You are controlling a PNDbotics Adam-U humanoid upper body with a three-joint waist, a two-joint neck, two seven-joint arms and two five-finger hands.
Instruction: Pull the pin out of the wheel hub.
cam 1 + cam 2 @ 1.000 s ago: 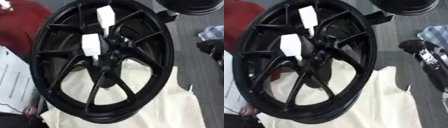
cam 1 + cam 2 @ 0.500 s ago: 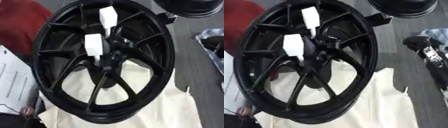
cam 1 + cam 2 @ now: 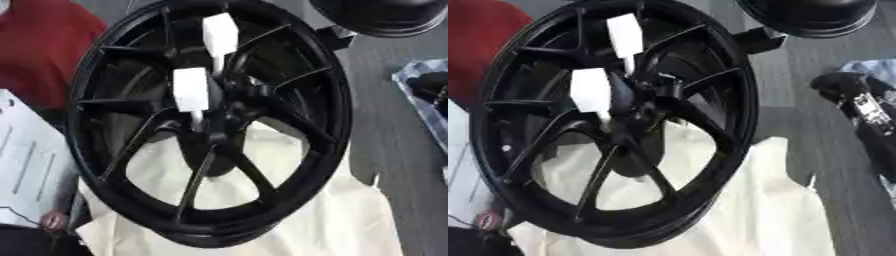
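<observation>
A black multi-spoke wheel (image 3: 289,75) stands tilted on a cream cloth (image 3: 350,215). Two white block-shaped pin heads stick out near its hub (image 3: 229,107). The upper pin (image 3: 219,34) lies over a spoke. The lower pin (image 3: 191,91) sits just left of the hub centre, with a thin stem pointing down. No hand touches the wheel or either pin. In the right eye view, a black shape with silver parts and a white label, seemingly my right hand (image 3: 861,102), shows at the right edge, well apart from the wheel. My left hand does not show.
A second dark wheel (image 3: 811,15) lies at the top right. A red cloth (image 3: 39,55) is at the upper left, a white sheet (image 3: 22,165) at the left edge and a blue checked cloth (image 3: 429,107) on the right. Grey floor (image 3: 798,85) lies between.
The whole picture has shifted a little, so the camera moved. The wheel and both white pins stand as before, and nothing was taken hold of.
</observation>
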